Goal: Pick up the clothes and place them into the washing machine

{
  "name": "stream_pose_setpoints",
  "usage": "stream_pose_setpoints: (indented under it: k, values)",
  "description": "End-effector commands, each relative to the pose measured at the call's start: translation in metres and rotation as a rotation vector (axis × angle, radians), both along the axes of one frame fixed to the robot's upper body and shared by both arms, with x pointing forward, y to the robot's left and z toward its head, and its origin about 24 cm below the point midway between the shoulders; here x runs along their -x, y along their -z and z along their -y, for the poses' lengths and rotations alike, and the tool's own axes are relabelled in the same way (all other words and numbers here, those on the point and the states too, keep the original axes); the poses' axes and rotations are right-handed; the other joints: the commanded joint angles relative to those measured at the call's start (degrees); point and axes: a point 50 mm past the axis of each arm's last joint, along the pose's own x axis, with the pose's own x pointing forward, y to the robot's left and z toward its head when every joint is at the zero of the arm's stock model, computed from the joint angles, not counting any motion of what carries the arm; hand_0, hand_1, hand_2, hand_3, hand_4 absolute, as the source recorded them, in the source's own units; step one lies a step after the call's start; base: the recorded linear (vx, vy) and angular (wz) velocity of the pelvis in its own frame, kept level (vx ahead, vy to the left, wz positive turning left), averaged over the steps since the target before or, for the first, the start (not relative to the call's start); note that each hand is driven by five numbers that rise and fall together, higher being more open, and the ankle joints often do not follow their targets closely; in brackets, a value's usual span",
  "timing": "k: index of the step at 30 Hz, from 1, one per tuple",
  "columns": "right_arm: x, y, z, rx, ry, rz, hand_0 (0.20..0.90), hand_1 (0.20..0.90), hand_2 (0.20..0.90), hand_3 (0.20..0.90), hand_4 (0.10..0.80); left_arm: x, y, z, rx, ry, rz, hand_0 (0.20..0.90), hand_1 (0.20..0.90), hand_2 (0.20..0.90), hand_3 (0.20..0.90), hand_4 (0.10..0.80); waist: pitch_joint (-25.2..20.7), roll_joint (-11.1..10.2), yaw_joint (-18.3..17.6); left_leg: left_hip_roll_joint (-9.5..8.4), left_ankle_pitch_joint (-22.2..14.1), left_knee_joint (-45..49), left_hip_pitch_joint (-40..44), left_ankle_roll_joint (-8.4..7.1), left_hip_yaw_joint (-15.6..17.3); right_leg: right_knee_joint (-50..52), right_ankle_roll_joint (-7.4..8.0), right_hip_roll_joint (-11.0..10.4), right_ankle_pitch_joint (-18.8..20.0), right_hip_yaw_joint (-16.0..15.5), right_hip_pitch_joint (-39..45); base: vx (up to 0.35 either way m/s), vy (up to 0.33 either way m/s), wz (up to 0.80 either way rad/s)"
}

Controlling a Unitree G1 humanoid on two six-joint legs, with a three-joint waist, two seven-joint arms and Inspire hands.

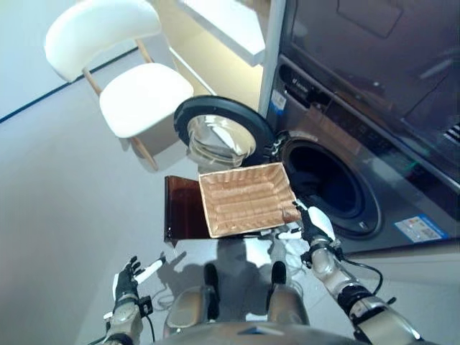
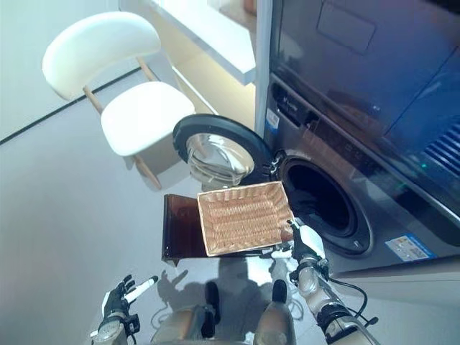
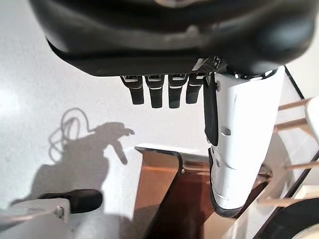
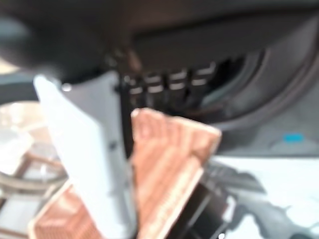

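A wicker basket (image 1: 246, 198) is seen on a brown stand (image 1: 184, 208) before the washer (image 1: 374, 136); nothing is seen in it, and no clothes can be made out in any view. The washer's door (image 1: 219, 136) is swung wide at 11 o'clock from the basket, and the drum (image 1: 327, 180), at 3 o'clock, looks dark. The right hand (image 1: 314, 224) is set at the basket's near right corner, fingers relaxed. The left hand (image 1: 128, 277) is held spread above the floor (image 1: 65, 194) at 7 o'clock. A white chair (image 1: 122, 72) stands at 11 o'clock.
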Motion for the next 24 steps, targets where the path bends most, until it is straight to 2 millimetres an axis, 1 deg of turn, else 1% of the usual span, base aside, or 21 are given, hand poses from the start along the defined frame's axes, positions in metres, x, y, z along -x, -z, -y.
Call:
stream_pose_setpoints:
  k: [1,2,3,4,8,10,14,17,19,22,24]
  values:
    - [-0.007,-0.006,0.0,0.023,-0.058,0.035,0.9,0.9,0.9,0.9,0.8,0.01,-0.005,-0.027,-0.109,0.021,-0.055,0.9,0.9,0.9,0.9,0.8,-2.4,0.2,0.4,-0.66,2.0,-0.6,-0.5,-3.28,-0.3,5.0,0.06,1.8,-5.3,-1.4,1.9,0.082,-0.02,-0.02]
    - [-0.002,-0.001,0.0,0.029,-0.064,0.005,0.9,0.9,0.9,0.9,0.8,0.013,-0.004,-0.027,-0.106,0.031,-0.068,0.9,0.9,0.9,0.9,0.8,-2.9,0.0,0.3,-0.76,2.0,-1.2,0.4,-3.27,-0.1,4.3,0.17,1.9,-5.1,-1.6,2.8,0.108,-0.019,0.0]
    - [0.009,0.008,0.002,0.046,-0.072,-0.06,0.9,0.9,0.9,0.9,0.8,0.02,-0.002,-0.028,-0.1,0.048,-0.103,0.9,0.9,0.9,0.9,0.8,-4.3,-0.4,0.4,-0.86,2.0,-2.3,1.8,-3.29,-0.1,2.9,0.39,2.1,-4.7,-1.5,4.3,0.077,-0.013,0.0]
    - [0.009,0.008,0.002,0.046,-0.072,-0.06,0.9,0.9,0.9,0.9,0.8,0.02,-0.002,-0.028,-0.101,0.048,-0.103,0.9,0.9,0.9,0.9,0.8,-4.3,-0.4,0.4,-0.86,2.1,-2.4,1.8,-3.29,-0.1,2.8,0.4,2.1,-4.6,-1.5,4.4,0.075,-0.016,0.01]
    - [0.043,0.032,0.005,0.043,-0.049,-0.223,0.9,0.9,0.9,0.9,0.8,0.029,0.004,-0.02,-0.082,0.158,-0.174,0.9,0.9,0.9,0.9,0.8,-6.9,-1.1,0.6,-1.2,2.7,-5.6,4.6,-3.42,-0.2,-1.2,0.74,2.2,-3.2,-1.8,7.7,0.048,-0.018,0.03]
    - [0.061,0.042,0.005,0.023,-0.02,-0.289,0.9,0.9,0.9,0.9,0.8,0.033,0.007,-0.014,-0.07,0.208,-0.205,0.9,0.9,0.9,0.9,0.8,-8.0,-1.3,0.6,-1.39,3.3,-7.1,5.6,-3.53,-0.3,-2.6,0.81,2.4,-2.6,-2.0,8.9,0.022,-0.018,0.07]
    - [0.09,0.057,0.003,-0.033,0.089,-0.387,0.9,0.9,0.9,0.9,0.8,0.037,0.01,-0.006,-0.047,0.211,-0.227,0.9,0.9,0.9,0.9,0.8,-9.8,-1.6,0.7,-1.48,4.4,-9.3,6.6,-3.91,-0.7,-5.6,0.83,2.7,-1.2,-2.7,10.6,-0.014,-0.024,0.1]
    - [0.106,0.063,0.002,-0.061,0.135,-0.442,0.9,0.9,0.9,0.9,0.8,0.039,0.013,0.001,-0.023,0.232,-0.252,0.9,0.9,0.9,0.9,0.8,-10.8,-1.7,0.6,-1.43,4.5,-9.3,6.4,-4.3,-1.0,-7.7,0.81,2.8,-0.6,-3.0,11.6,-0.029,-0.03,0.09]
    - [0.116,0.067,0.002,-0.061,0.145,-0.478,0.9,0.9,0.9,0.9,0.8,0.043,0.015,0.003,-0.018,0.244,-0.273,0.9,0.9,0.9,0.9,0.8,-10.9,-1.7,0.7,-1.34,4.5,-9.3,7.1,-4.14,-1.0,-7.4,0.52,3.0,-0.7,-3.1,12.2,-0.005,-0.032,0.0]
    - [0.127,0.069,0.005,-0.071,0.176,-0.511,0.9,0.9,0.9,0.9,0.8,0.048,0.016,0.004,-0.016,0.272,-0.304,0.9,0.9,0.9,0.9,0.8,-11.4,-2.0,0.6,-1.15,4.3,-9.3,8.0,-4.08,-1.3,-7.0,0.29,3.3,-1.0,-3.4,13.3,0.032,-0.047,0.04]
    - [0.129,0.069,0.008,-0.076,0.191,-0.517,0.9,0.9,0.9,0.9,0.8,0.048,0.016,0.004,-0.017,0.278,-0.305,0.9,0.9,0.9,0.9,0.8,-11.7,-2.1,0.5,-1.08,4.2,-9.3,8.4,-4.15,-1.5,-7.2,0.15,3.5,-1.2,-3.6,13.7,0.012,-0.044,0.12]
